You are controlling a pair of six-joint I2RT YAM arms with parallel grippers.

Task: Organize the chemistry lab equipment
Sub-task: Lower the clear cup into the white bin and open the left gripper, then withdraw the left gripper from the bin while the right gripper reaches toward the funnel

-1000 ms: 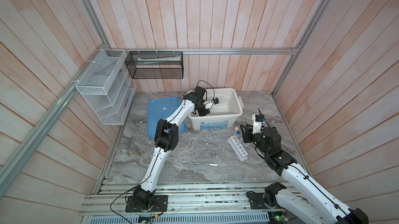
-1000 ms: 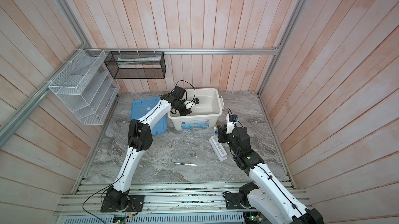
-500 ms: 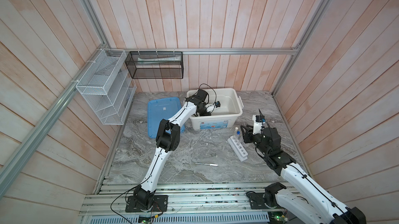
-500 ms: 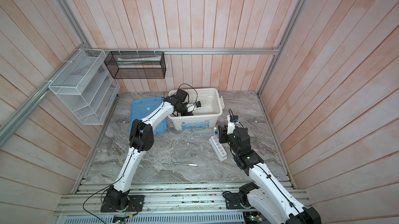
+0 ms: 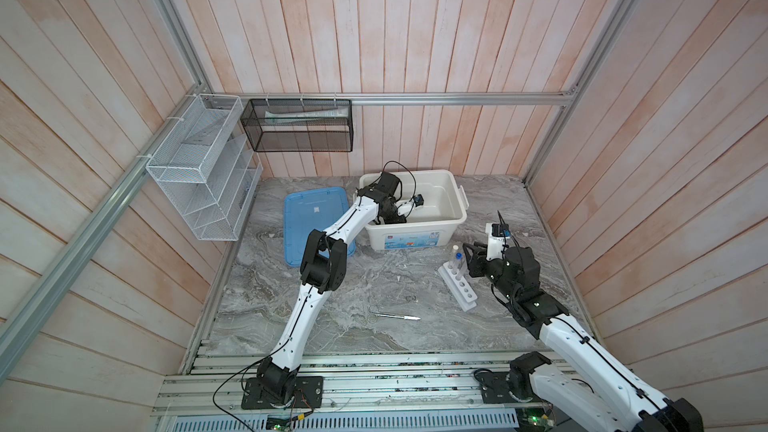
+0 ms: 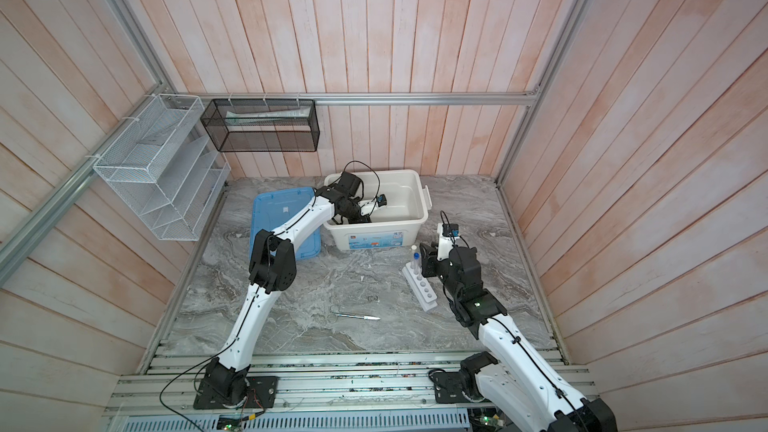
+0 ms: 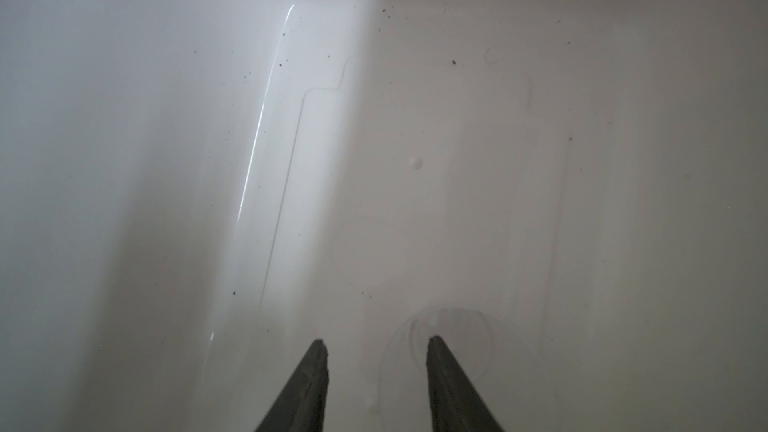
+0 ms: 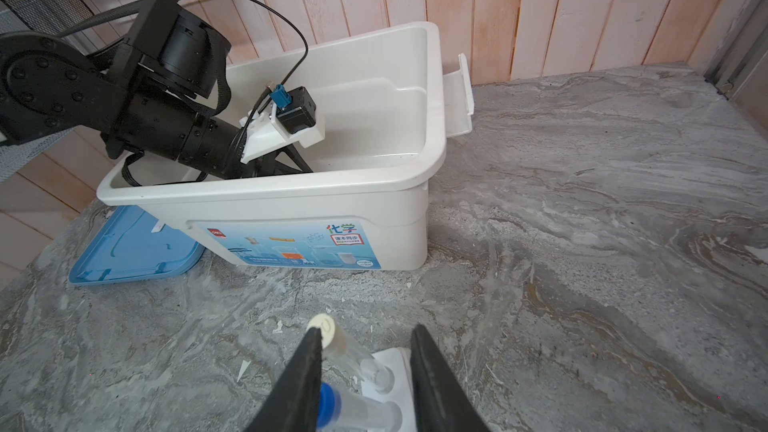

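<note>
The left claw (image 7: 376,342) is down inside the white bin (image 5: 458,206), which stands at the middle of the tabletop's (image 5: 478,346) far edge. Its two dark fingers stand clearly apart with nothing between them, so it is open. A clear round dish (image 7: 451,321) lies flat on the bin floor, and the tip of one finger overlaps its outline (whether it touches the dish cannot be told). A blue lid (image 5: 316,213) lies flat on the tabletop just beside the bin, toward the left edge. The white rack (image 5: 457,288) sits toward the right edge, well in front of the bin, with its long side running diagonally. Two tubes stand in the holes at its far end: one with a white cap (image 8: 330,336) and one with a blue cap (image 8: 330,400). The right claw (image 8: 369,328) is at that end of the rack, its fingers spread to either side of the two tubes. The white-capped tube lies against one finger, with a gap to the other, so this claw is open and grips nothing. The small scissors (image 5: 374,312) lie flat near the middle of the tabletop, toward the near edge. A thin silver pen-like tool (image 5: 401,317) lies just beside them, and in both top views its tip points toward the right edge.
</note>
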